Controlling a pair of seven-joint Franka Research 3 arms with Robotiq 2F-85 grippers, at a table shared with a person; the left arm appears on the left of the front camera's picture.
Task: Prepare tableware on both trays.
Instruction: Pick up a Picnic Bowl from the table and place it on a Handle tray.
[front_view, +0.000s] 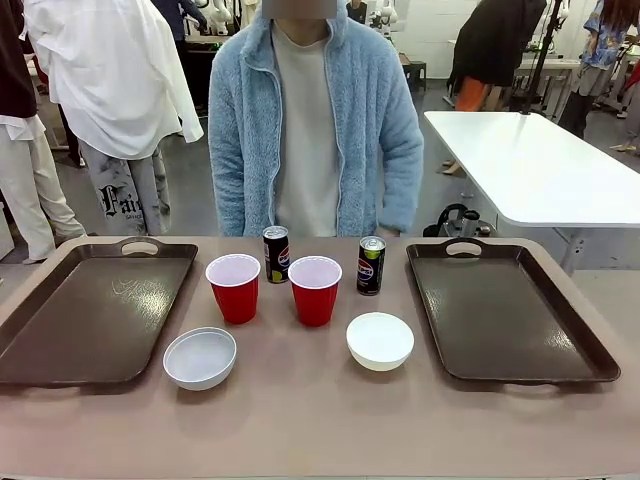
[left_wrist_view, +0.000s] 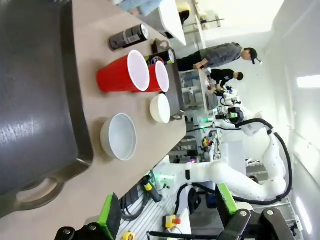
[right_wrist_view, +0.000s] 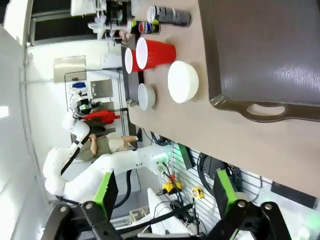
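Observation:
Two dark brown trays lie bare, one at the table's left (front_view: 90, 310) and one at its right (front_view: 510, 315). Between them stand two red cups (front_view: 233, 288) (front_view: 315, 290), two black soda cans (front_view: 276, 254) (front_view: 371, 265) behind them, and two white bowls (front_view: 200, 357) (front_view: 380, 340) in front. My left gripper (left_wrist_view: 167, 210) hangs open off the near table edge, looking at the left tray (left_wrist_view: 35, 100) and the nearest bowl (left_wrist_view: 120, 136). My right gripper (right_wrist_view: 165, 192) is open too, back from the right tray (right_wrist_view: 265, 55) and a bowl (right_wrist_view: 183, 81).
A person in a light blue fleece (front_view: 315, 120) stands at the far edge behind the cans, hands out of sight. A white table (front_view: 540, 160) stands behind on the right. Bare tabletop (front_view: 320, 420) runs along the near edge.

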